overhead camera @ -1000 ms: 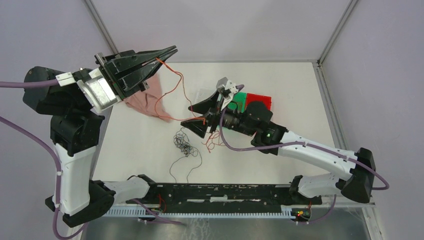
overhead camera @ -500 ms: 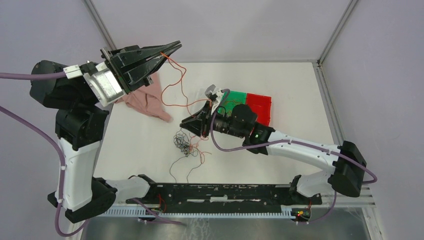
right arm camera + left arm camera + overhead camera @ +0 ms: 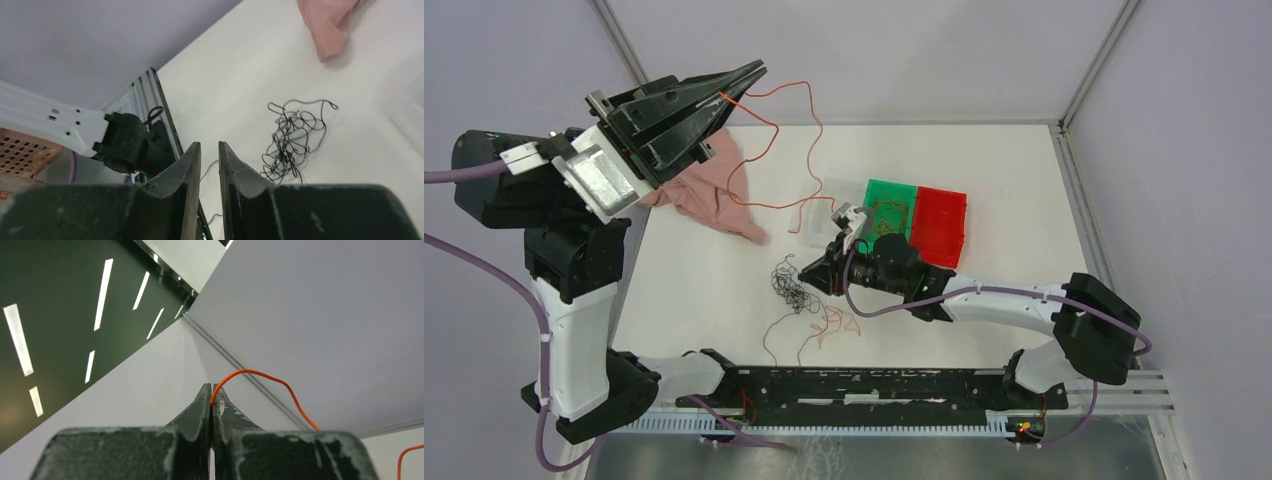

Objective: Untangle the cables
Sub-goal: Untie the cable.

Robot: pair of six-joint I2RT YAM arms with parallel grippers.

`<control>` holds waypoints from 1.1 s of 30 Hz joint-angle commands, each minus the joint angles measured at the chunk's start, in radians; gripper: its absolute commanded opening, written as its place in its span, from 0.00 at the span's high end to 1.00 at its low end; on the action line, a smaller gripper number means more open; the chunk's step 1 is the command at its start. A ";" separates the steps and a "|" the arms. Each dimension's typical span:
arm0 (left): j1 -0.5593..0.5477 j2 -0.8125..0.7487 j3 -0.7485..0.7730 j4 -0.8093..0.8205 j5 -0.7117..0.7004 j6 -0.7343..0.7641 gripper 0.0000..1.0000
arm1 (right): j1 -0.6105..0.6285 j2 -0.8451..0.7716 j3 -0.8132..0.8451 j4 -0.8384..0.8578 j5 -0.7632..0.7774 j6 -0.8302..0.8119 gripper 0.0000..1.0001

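- Top external view, left gripper (image 3: 749,78): raised high over the far-left corner of the table (image 3: 1014,190), jaws pressed together, an orange cable (image 3: 812,120) pinched between them a little back from the tips.
- Top external view, orange cable: runs from the pinch in an airborne arc to the right, then drops in loose bends toward a clear container (image 3: 822,198) beside a green bin (image 3: 889,205); its lower end cannot be traced.
- Top external view, right gripper (image 3: 809,272): low over the table centre, pointing left, just beside a black cable tangle (image 3: 792,288); jaw gap not readable from this angle.
- Top external view, other items: a pale reddish cable strand (image 3: 836,322) lying on the table near the tangle; a red bin (image 3: 939,222) touching the green bin's right side; a pink cloth (image 3: 714,195) crumpled below the left gripper.
- Left wrist view, left gripper (image 3: 211,395): fingers closed flat against each other; orange cable (image 3: 260,374) emerges at the tips and curves away to the right against the enclosure wall.
- Right wrist view, right gripper (image 3: 207,146): jaws nearly together with a narrow slit between them; nothing visible in the slit, so whether any strand is caught cannot be told.
- Right wrist view, black cable tangle (image 3: 295,135): resting on the table (image 3: 240,75) to the right of the fingertips, apart from them; pink cloth (image 3: 330,25) at the upper edge.
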 commanded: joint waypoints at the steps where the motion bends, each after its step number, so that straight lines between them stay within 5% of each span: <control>1: -0.002 -0.001 0.043 0.100 -0.033 0.005 0.97 | -0.001 0.011 -0.069 0.081 0.066 -0.002 0.75; 8: -0.002 0.013 0.060 0.117 -0.049 0.012 0.97 | -0.034 0.006 -0.194 0.115 0.143 0.005 0.72; 17: -0.002 -0.018 -0.123 0.073 -0.029 0.016 0.97 | -0.102 -0.235 -0.252 -0.050 0.232 -0.028 0.41; 27: -0.008 -0.004 -0.360 0.112 -0.034 0.011 0.97 | -0.185 -0.505 -0.232 -0.471 0.669 -0.101 0.40; 33: -0.027 0.064 -0.455 0.167 -0.053 0.035 0.97 | -0.230 -0.578 -0.220 -0.581 0.834 -0.114 0.38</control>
